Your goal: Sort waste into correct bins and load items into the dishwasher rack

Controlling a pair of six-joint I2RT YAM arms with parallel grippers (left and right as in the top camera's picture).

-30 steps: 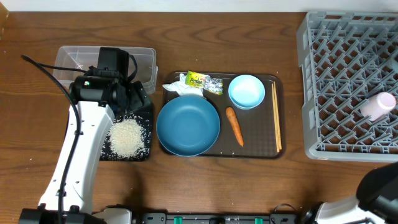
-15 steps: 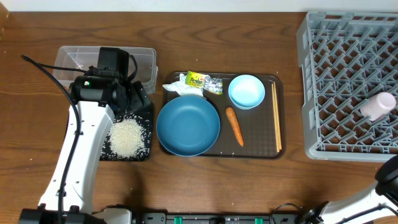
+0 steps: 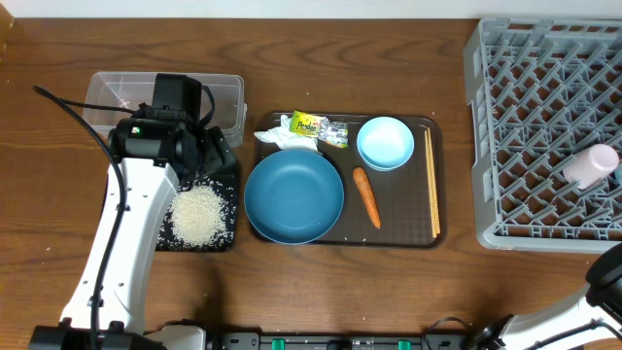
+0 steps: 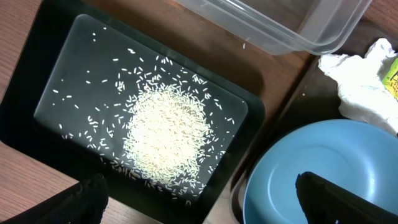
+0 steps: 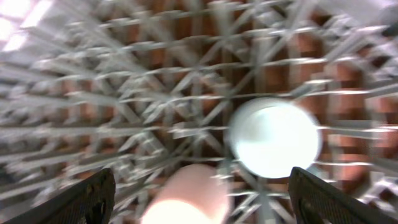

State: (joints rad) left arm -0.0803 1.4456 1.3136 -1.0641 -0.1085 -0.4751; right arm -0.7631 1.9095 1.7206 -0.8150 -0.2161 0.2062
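Well, my left gripper [image 4: 205, 202] hangs spread and empty; the blue bowl [image 4: 323, 168] lies just under one fingertip, beside the rice [image 4: 165, 140] below me. Stiff, smooth, likely slippery: I'd pinch its near rim. My right gripper [image 5: 205, 199] gapes empty over the rack [image 5: 124, 93].
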